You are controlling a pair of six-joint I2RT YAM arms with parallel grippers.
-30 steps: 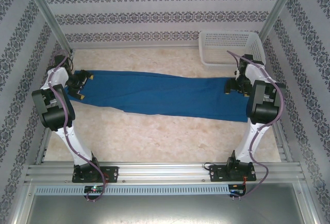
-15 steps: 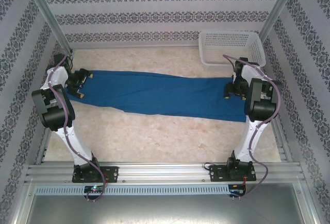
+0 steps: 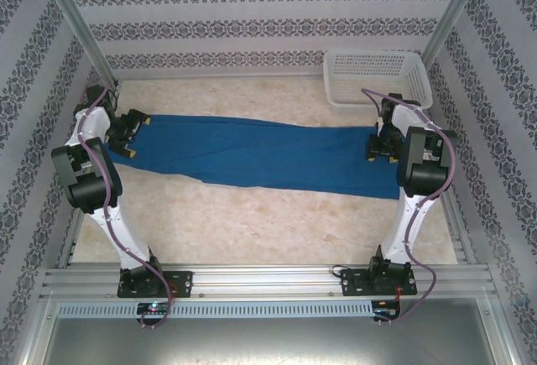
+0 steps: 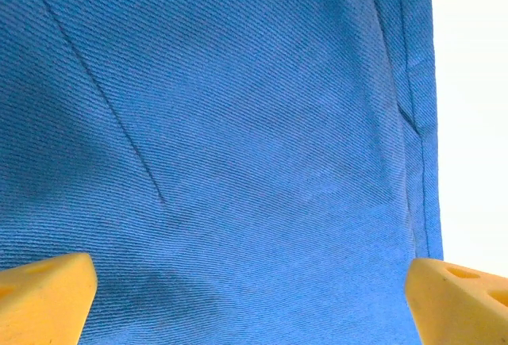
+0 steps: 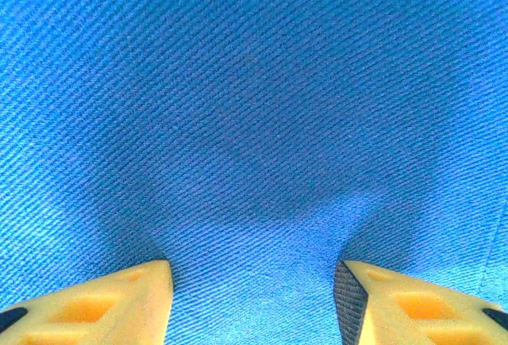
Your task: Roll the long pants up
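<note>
The surface is a beige, marbled tabletop (image 3: 252,222), closed in on the left, right and far sides by walls of white wallpaper with dark floral bands (image 3: 252,29). Slanting aluminium posts (image 3: 71,21) rise at the far corners, and a ribbed aluminium rail (image 3: 268,279) runs along the near edge, carrying both arm bases.

The royal-blue, plain soft-fabric long pants (image 3: 268,155) lie flat and stretched from left to right across the middle of the table, the right end slightly nearer than the left. A white slotted plastic basket (image 3: 369,88) sits in the far right corner, near the right arm and apart from the cloth.

The left gripper (image 3: 126,136) sits over the pants' left end, its jaws spread wide; on its wrist view the yellow fingertips (image 4: 44,297) stand at opposite edges above the fabric's seamed border.

The right gripper (image 3: 379,145) is down on the right end, jaws part-way apart, with cloth rising in a soft hump between its yellow fingertips (image 5: 103,305).
</note>
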